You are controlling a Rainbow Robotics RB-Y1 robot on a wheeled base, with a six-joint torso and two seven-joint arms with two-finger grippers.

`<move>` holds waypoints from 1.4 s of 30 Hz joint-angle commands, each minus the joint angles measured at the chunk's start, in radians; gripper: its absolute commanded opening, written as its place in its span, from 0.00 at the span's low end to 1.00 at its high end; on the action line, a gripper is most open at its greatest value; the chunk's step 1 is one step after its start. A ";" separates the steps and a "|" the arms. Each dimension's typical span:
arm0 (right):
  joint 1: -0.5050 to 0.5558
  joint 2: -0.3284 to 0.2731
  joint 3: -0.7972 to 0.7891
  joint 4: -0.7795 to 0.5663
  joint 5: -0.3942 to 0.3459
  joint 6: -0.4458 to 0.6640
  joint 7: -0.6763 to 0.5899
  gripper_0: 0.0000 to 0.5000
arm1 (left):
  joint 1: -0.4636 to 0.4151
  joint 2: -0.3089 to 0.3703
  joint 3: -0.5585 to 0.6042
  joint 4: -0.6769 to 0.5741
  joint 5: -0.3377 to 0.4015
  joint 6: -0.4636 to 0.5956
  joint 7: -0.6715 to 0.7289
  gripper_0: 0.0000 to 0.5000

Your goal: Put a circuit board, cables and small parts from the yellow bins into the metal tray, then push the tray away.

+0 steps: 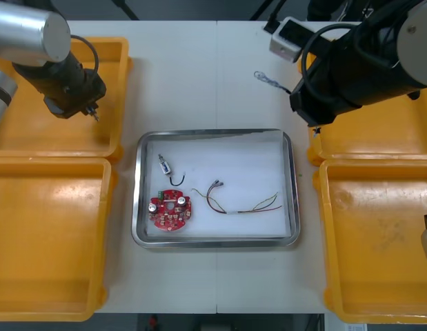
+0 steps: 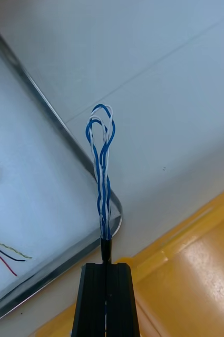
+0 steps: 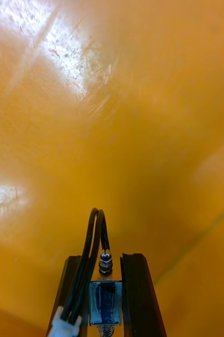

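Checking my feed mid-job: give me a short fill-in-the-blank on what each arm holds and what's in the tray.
The right jaws are shut on a twisted blue and ____ cable.
The left jaws hold a small metal part over a ____ bin.
The tray holds one round ____ board.
Missing: white, yellow, red.

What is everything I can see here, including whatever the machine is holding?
yellow bins: four, two each side of table.
metal tray: one, white inside, between the bins.
circuit board: one, red, in the tray.
red and yellow cable: one, in the tray.
small metal part: one, black lead, in the tray.
blue and white cable: one, held by right pincer.
second small metal part: one, black lead, held by left pincer.
left pincer: black, shut, over far left bin.
right pincer: black, shut, near tray's far right corner.
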 commanded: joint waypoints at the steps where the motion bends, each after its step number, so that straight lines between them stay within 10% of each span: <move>1: 0.003 -0.025 0.114 -0.033 -0.004 0.003 0.079 0.00 | -0.004 0.048 0.042 -0.120 -0.034 0.087 -0.024 0.00; 16: 0.003 0.071 0.393 0.093 0.236 -0.062 0.307 0.00 | 0.002 0.063 0.047 -0.343 -0.023 0.319 -0.045 0.00; 42: 0.003 0.088 0.641 0.374 0.292 -0.429 0.277 0.01 | 0.002 0.074 0.047 -0.346 -0.019 0.323 -0.052 0.00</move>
